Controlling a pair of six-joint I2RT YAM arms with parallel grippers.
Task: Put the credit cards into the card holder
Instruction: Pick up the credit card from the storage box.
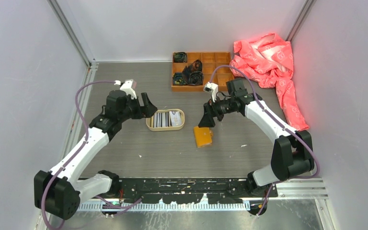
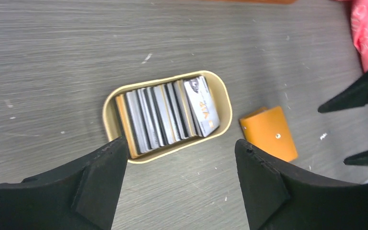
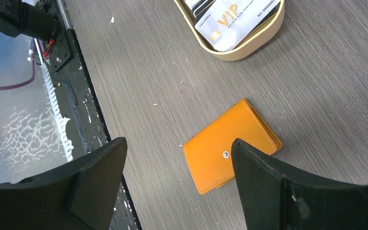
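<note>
Several credit cards (image 1: 165, 119), white and grey with dark stripes, stand on edge in an oval tan tray (image 1: 165, 128); they also show in the left wrist view (image 2: 165, 116), and one VIP card shows in the right wrist view (image 3: 230, 21). The mustard-orange card holder (image 1: 203, 136) lies shut on the table right of the tray, also in the left wrist view (image 2: 269, 132) and the right wrist view (image 3: 220, 148). My left gripper (image 1: 146, 105) is open and empty above the tray's left end. My right gripper (image 1: 206, 119) is open and empty above the card holder.
An orange wooden compartment box (image 1: 203, 71) with dark rolled items stands at the back. A pink cloth (image 1: 273, 62) lies at the back right. The black mounting rail (image 1: 182, 184) runs along the near edge. Grey walls close in left and right.
</note>
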